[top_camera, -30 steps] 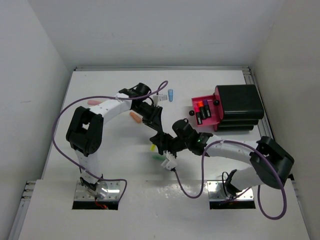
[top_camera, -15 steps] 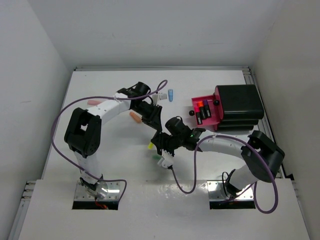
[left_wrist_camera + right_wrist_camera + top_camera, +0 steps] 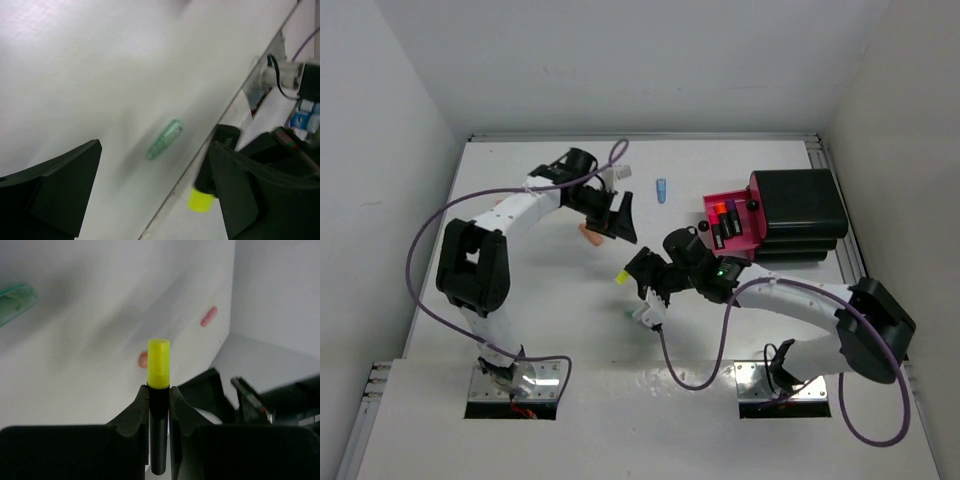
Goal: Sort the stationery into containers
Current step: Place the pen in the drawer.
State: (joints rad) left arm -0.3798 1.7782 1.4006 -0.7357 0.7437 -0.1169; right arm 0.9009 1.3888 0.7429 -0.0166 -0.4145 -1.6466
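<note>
**Yellow highlighter pinched mid-table**

R gripper (image 3: pixel 638 270) clamped on the yellow-tipped highlighter (image 3: pixel 158 365), tip poking past the fingers, over the middle of the table (image 3: pixel 520 290). L gripper (image 3: pixel 619 219) has its jaws wide w/ nothing between, just beyond, near an orange piece (image 3: pixel 588 233). Mint piece (image 3: pixel 165 139) lies loose nearby. Open magenta drawer (image 3: pixel 750 240) sits well right, near the table's right edge, bare white surface btwn.

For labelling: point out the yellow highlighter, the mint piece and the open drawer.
yellow highlighter (image 3: pixel 158 405), right wrist view, black barrel below the cap.
mint piece (image 3: pixel 165 139), left wrist view, middle of its body.
open drawer (image 3: pixel 750 232), top external view, bare magenta floor.
</note>
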